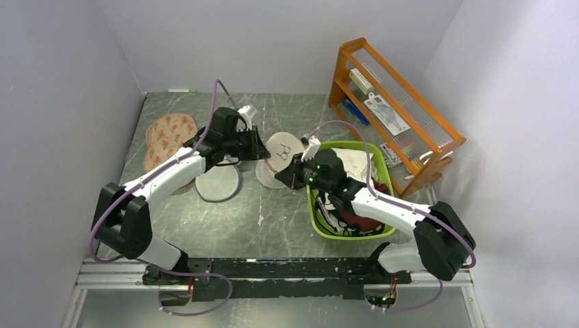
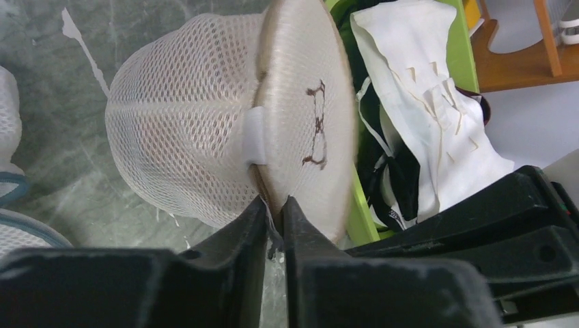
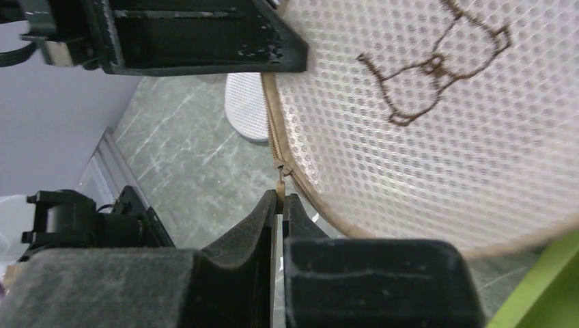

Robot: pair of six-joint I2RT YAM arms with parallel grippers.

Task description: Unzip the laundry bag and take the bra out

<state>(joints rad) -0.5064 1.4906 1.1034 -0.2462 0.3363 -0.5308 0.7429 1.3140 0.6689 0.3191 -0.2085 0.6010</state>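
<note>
Presently | found laundry bag (image 1: pixel 283 152) standing on edge just left of green basket (image 1: pixel 315 219) | saw left gripper (image 2: pixel 274 205) clamped on bag's rim, on side away from basket | saw right gripper (image 3: pixel 280 198) pinched tight on zipper pull (image 3: pixel 280 169)

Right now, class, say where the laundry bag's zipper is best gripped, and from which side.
The thin pull tab at the rim of the laundry bag, from outside the rim: it is flat and sticks outward, as the right gripper pinching it shows.
</note>
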